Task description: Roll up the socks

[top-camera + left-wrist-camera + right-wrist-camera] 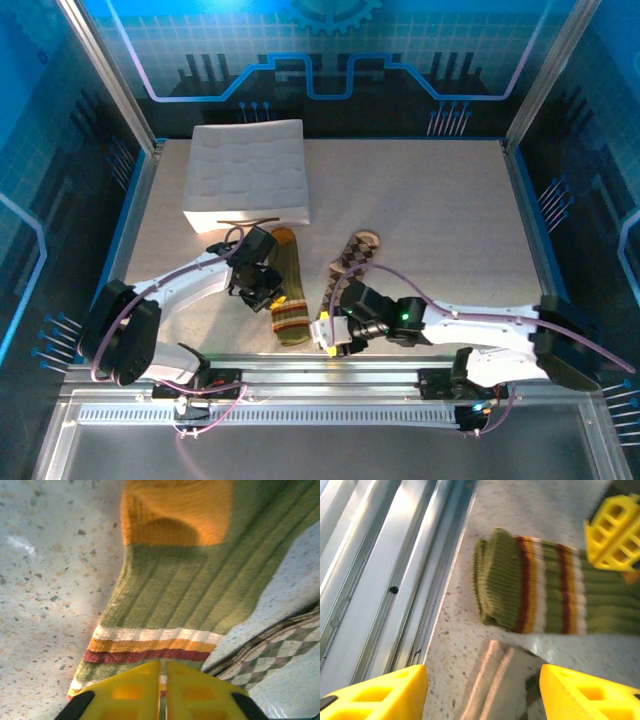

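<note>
Olive green sock (292,300), knit with orange toe and heel and a striped cuff, lies flat on the speckled table (430,200), toe toward the far side and cuff toward the near metal rail (380,580). Just to its right lies the brown-beige argyle sock (358,250), set at an angle, its near end close beside the green cuff. Noted at the left gripper (163,682): it sits low at the green sock's left edge near the striped bands, yellow fingers pressed together with only a hairline slit between them; whether fabric is pinched there cannot be determined. Noted at the right gripper (482,687): it hovers over the argyle sock's near end, jaws standing well apart, blurred argyle fabric lying between them. A white quilted tray (248,170) sits at the table's far left, apart from both socks.
</note>
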`<state>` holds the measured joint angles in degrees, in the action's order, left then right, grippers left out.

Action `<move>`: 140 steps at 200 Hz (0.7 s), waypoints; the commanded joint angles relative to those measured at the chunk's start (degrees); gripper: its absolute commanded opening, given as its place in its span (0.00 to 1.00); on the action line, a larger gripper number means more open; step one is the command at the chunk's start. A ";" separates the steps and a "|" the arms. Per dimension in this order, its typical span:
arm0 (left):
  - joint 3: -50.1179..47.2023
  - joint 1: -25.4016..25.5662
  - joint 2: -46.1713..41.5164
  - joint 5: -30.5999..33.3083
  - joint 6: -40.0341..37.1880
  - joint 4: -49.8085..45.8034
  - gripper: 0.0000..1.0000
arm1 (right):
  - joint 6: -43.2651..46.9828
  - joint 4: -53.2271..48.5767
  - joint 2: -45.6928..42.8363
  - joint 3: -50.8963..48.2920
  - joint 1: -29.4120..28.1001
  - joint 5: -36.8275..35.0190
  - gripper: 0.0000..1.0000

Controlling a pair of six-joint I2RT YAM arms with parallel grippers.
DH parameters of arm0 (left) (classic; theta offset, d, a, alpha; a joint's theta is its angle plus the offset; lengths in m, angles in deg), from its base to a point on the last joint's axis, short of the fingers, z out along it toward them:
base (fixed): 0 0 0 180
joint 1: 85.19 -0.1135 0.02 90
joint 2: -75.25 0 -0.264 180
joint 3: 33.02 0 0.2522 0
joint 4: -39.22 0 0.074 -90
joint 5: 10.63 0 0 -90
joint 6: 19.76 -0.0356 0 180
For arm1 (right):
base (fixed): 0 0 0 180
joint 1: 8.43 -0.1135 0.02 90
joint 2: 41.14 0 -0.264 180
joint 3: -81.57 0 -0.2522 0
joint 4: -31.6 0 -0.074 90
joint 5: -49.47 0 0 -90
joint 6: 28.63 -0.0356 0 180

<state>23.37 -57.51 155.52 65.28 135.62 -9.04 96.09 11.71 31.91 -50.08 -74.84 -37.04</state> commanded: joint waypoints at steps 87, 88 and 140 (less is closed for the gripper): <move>-4.31 0.40 2.84 -2.97 -0.44 3.34 0.05 | 9.05 14.27 18.72 5.77 -3.76 -5.08 0.42; -4.31 0.46 2.86 -2.97 -0.48 3.37 0.05 | 9.05 14.29 18.84 5.80 -3.79 -5.03 0.42; -4.44 0.43 3.49 -2.62 -1.27 3.39 0.05 | 6.92 15.99 22.26 8.06 -3.82 -5.93 0.18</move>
<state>19.89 -57.46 158.54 63.01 135.73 -5.24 103.98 25.43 53.33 -44.09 -77.90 -42.90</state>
